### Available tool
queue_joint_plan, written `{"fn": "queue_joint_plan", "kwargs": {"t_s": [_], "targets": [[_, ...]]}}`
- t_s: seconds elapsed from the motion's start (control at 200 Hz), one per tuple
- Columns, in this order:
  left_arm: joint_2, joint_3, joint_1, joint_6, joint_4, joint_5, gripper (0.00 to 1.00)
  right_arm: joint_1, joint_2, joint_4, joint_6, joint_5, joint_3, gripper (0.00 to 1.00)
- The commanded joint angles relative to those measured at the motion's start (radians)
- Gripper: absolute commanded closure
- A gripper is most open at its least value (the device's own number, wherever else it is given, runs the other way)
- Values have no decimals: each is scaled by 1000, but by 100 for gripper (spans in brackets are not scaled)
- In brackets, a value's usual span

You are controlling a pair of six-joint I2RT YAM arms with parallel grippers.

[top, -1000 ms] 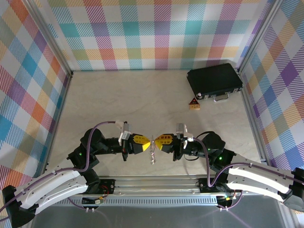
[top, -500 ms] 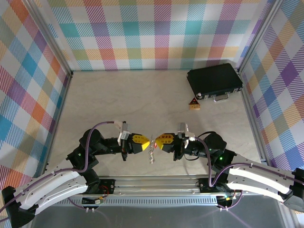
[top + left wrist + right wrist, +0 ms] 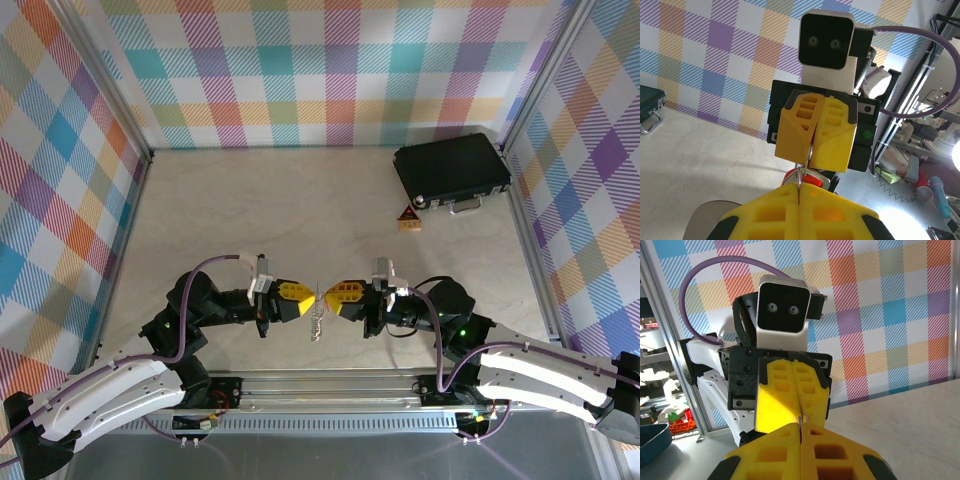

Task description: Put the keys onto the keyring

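Tip to tip above the table's (image 3: 300,210) near edge, the left pincer (image 3: 306,297) is pressed together, with the silvery keyring (image 3: 316,323) dangling beneath the tips, while the right pincer (image 3: 330,294) is also closed, with the tiny red key (image 3: 809,177) just beside it.

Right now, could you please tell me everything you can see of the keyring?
The keyring is a thin, silvery metal loop, one side looking jagged or beaded. Its top sits where the shut left tool and shut right tool face tip to tip, and the rest trails toward the near edge of the table. It hangs free above the table, but which tool grips it, I cannot tell.
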Motion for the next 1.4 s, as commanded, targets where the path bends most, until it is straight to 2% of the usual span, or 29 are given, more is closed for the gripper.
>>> {"fn": "queue_joint_plan", "kwargs": {"t_s": [0.0,1.395], "targets": [[-20,3,-10,19,32,-3,100,6,-8,54,21,-3,-7,100],[-23,-4,-10,13,39,-3,100,6,9,134,40,26,-38,100]]}}
